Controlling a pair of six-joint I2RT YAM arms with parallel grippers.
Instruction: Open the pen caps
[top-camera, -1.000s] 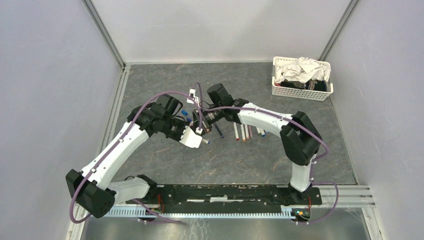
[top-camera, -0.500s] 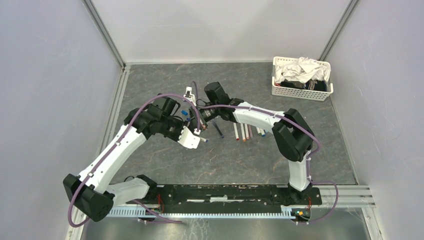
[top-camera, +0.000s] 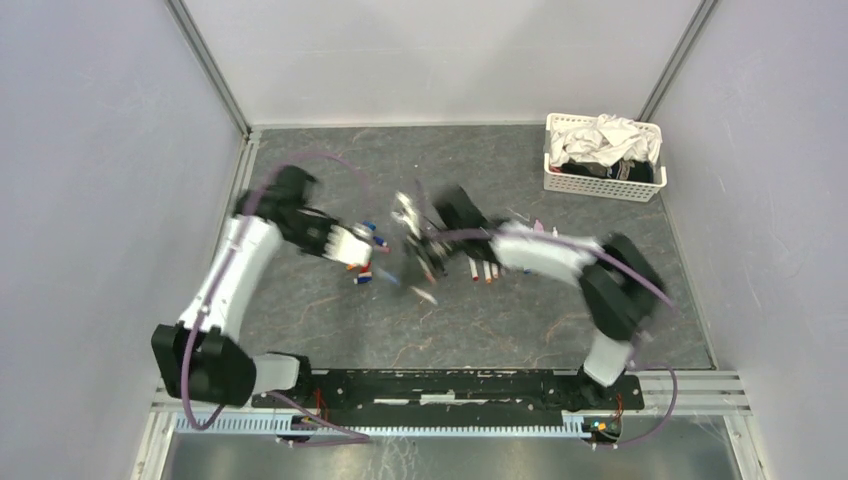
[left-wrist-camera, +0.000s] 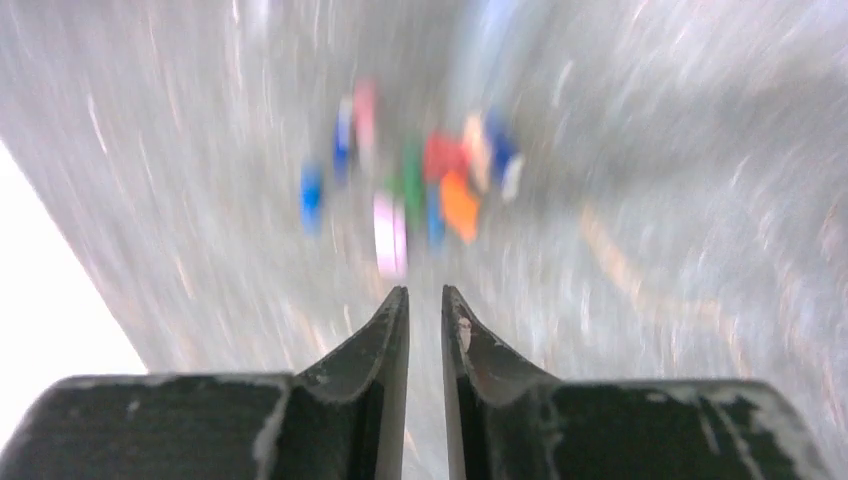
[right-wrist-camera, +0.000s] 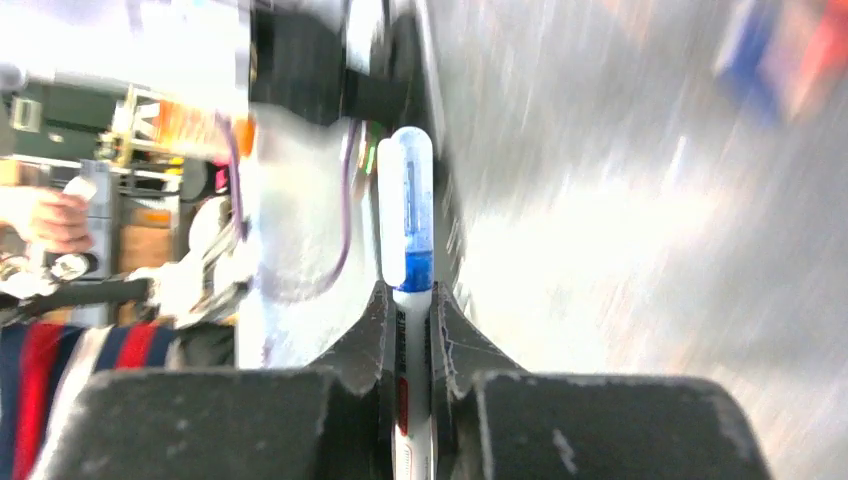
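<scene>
The top view is blurred by motion. My left gripper (top-camera: 360, 245) is over a cluster of small coloured pen caps (top-camera: 368, 231). In the left wrist view the caps (left-wrist-camera: 420, 190) are blue, red, orange, green and lilac smears just ahead of my gripper (left-wrist-camera: 425, 295), whose jaws stand a narrow gap apart with nothing between them. My right gripper (top-camera: 415, 235) is at mid-table, right of the caps. In the right wrist view it (right-wrist-camera: 405, 292) is shut on a white-barrelled pen (right-wrist-camera: 405, 210) with a blue band and a pale rounded end. Several pens (top-camera: 485, 268) lie in a row beside it.
A white mesh basket (top-camera: 603, 183) of cloth stands at the back right. Grey walls close the table at the left, back and right. The arm bases sit on a black rail (top-camera: 450, 385) at the near edge.
My left arm has swung away to the left, off the pen, and is now over the cap cluster. My right gripper has moved slightly right and nearer and has closed on the pen.
</scene>
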